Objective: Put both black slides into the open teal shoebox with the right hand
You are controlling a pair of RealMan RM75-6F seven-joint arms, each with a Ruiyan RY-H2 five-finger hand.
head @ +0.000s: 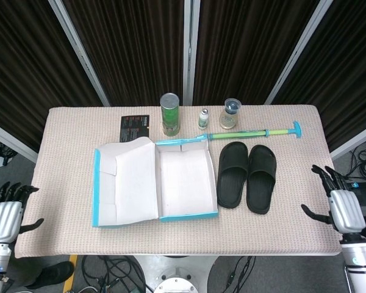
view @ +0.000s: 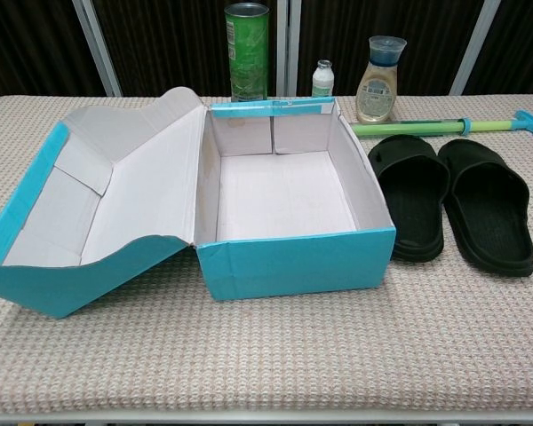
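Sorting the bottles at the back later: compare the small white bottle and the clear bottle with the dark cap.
The small white bottle is shorter and slimmer than the clear bottle with the dark cap. The white one is opaque with a green label; the clear one shows yellowish contents. Both stand upright behind the teal shoebox.

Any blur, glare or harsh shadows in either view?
Head view: sharp, evenly lit, no glare; the slides throw almost no shadow. Chest view: also sharp, with soft shading inside the shoebox and little surface detail visible on the black slides.
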